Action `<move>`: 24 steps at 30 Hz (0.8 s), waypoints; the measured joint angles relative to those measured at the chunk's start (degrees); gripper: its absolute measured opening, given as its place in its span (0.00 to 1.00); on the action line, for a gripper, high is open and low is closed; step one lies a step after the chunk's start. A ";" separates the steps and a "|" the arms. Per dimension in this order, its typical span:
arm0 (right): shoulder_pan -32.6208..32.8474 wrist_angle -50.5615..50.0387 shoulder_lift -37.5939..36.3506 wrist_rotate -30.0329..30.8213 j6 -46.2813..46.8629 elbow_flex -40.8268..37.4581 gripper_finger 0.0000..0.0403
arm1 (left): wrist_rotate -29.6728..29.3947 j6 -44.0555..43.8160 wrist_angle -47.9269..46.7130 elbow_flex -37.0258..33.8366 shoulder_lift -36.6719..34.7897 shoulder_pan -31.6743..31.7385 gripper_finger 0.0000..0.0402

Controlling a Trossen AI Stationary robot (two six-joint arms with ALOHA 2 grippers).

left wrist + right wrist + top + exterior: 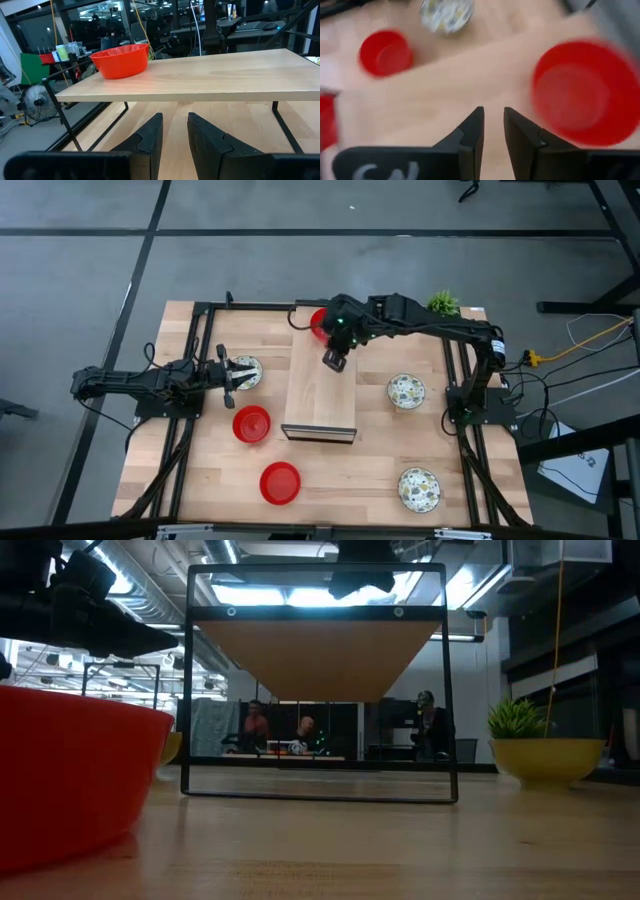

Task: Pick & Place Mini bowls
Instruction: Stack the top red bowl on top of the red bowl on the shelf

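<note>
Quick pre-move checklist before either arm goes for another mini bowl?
1. Right gripper empty, jaws nearly closed above the raised wooden shelf: ok.
2. Red bowl resting on the shelf's far end, clear of the gripper: ok.
3. Left gripper empty, jaws nearly closed, beside the patterned bowl: ok.
4. Two red bowls on the table, uncovered: ok.
5. Two patterned bowls right of the shelf, uncovered: ok.
6. Potted plant away from both grippers: ok.
</note>
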 joint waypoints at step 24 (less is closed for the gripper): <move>15.18 2.99 -15.90 0.67 1.82 -25.60 0.18 | 0.00 0.00 -0.02 0.02 0.02 -0.01 0.21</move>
